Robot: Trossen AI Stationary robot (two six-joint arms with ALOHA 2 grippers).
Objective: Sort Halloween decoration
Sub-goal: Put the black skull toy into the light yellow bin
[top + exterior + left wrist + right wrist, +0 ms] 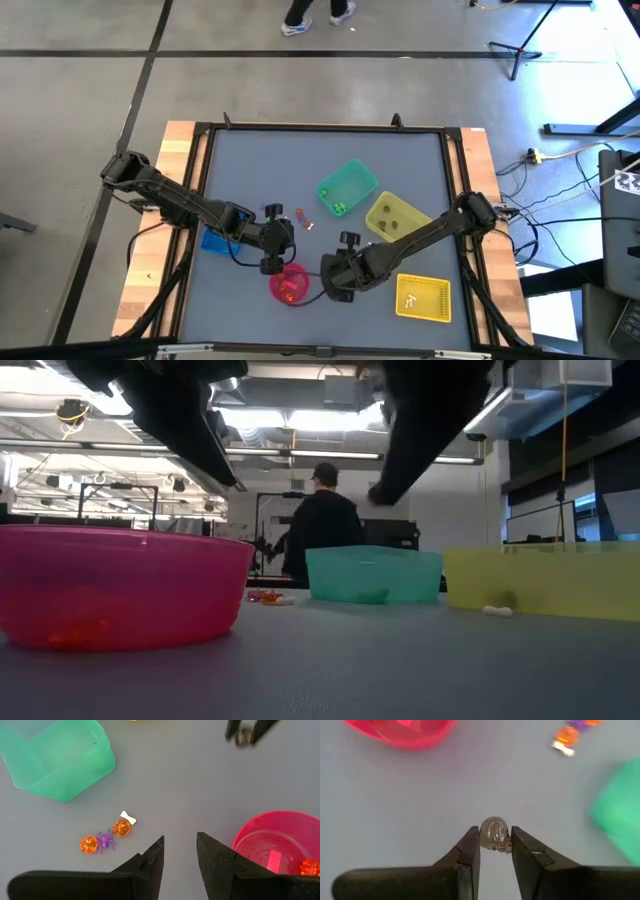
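Note:
Two orange pumpkins (121,827), a purple spider (105,840) and a white bone (128,817) lie loose on the grey table, between the green bin (347,188) and the pink bowl (289,284). An orange trinket (309,867) lies in the bowl. My left gripper (285,240) hovers open beside the bowl with nothing between its fingers (150,862). Right of the bowl, my right gripper (328,277) is shut on a small grey, skull-like trinket (495,835). My right gripper pinches the grey trinket by its two sides (506,838) between its two fingertips. The fingers slant steeply down from the table's right. The trinket is lifted clear of the table.
A yellow-green bin (397,217) with a few pieces stands right of the green bin, and a yellow bin (424,297) stands at the near right. A blue bin (213,241) lies partly under my left arm. Another white bone (497,610) lies on the table. A person (322,525) stands beyond the far edge.

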